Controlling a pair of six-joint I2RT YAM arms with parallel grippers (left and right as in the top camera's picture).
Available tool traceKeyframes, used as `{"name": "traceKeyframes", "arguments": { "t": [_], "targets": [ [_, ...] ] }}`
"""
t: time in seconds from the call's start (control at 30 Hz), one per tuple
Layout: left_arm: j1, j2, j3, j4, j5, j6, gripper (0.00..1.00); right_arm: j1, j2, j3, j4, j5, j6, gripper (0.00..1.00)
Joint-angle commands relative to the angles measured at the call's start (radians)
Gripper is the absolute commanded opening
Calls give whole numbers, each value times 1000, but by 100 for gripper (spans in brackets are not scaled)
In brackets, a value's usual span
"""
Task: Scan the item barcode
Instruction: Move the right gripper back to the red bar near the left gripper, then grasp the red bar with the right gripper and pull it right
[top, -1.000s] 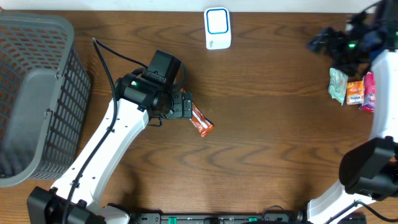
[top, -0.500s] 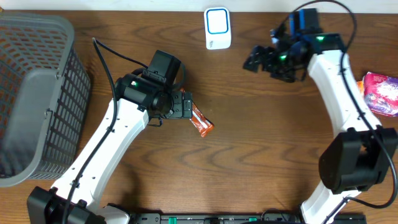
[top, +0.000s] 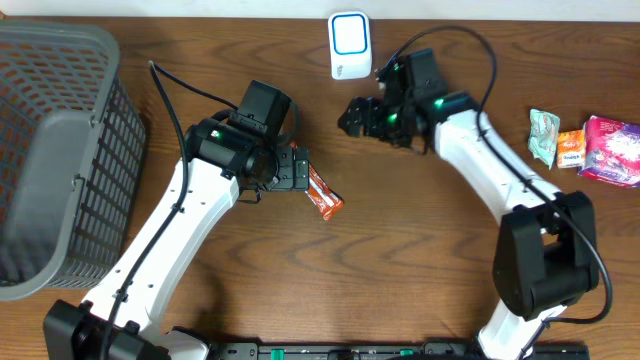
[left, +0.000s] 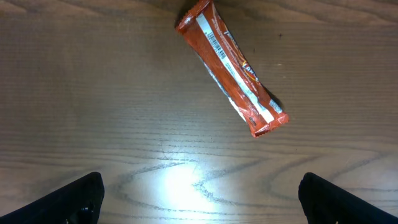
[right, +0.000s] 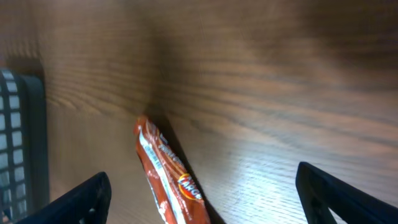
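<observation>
Orange snack bar (left: 231, 78) lies flat on table (left: 93, 93)

I see my left arm (top: 190, 215) and right arm (top: 490, 170) as white links with black joint housings, each carrying a small green light (top: 214, 135). Black cables (top: 185, 85) loop off them above the worktop (top: 400, 260). The left hand (top: 300, 172) and right hand (top: 352, 115) have black, blunt fingers (left: 78, 199).

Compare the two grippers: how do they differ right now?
The left gripper hangs right at the orange snack bar; the right gripper sits apart from it, nearer the white scanner. In the overhead view, the left gripper points rightward, the right gripper leftward. Both are open and empty.
</observation>
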Motion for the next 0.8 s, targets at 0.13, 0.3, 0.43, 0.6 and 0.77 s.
{"name": "traceKeyframes", "arguments": {
  "t": [0.13,0.3,0.43,0.6,0.77],
  "targets": [
    [0,6,0,-3,-9,13,100,117,15,-92,183,9,105,84],
    [0,6,0,-3,-9,13,100,174,56,-92,200,58,161,81],
    [0,6,0,-3,-9,13,100,188,94,-92,221,47,183,79],
    [0,6,0,-3,-9,13,100,190,129,-92,230,-38,187,75],
    [0,6,0,-3,-9,13,100,205,156,-93,217,-127,186,71]
  ]
}}
